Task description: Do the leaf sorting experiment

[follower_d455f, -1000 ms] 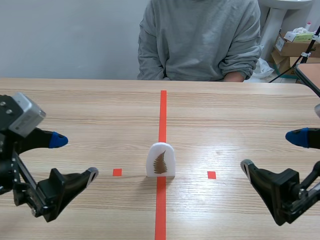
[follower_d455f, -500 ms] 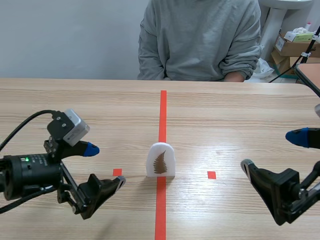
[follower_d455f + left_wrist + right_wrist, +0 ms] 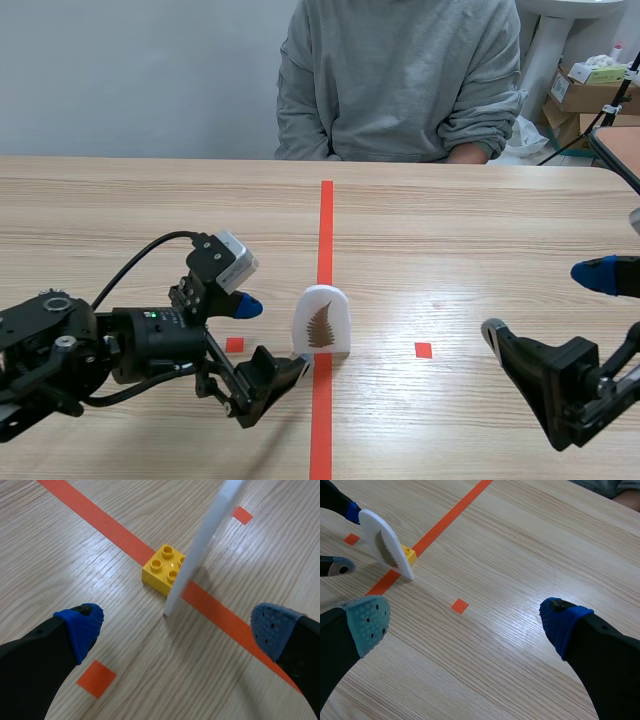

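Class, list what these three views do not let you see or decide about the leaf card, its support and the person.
Leaf print: the left wrist view shows the white card edge-on, so its face is hidden.
Yellow brick: hidden behind the card in the scene view; the card covers their joint in the left wrist view.
Person: head cut off by the scene view's top edge.

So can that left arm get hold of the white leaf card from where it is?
Probably yes. The left gripper is open, and the leaf card stands just ahead with nothing in between; the yellow brick at its base might crowd one finger.
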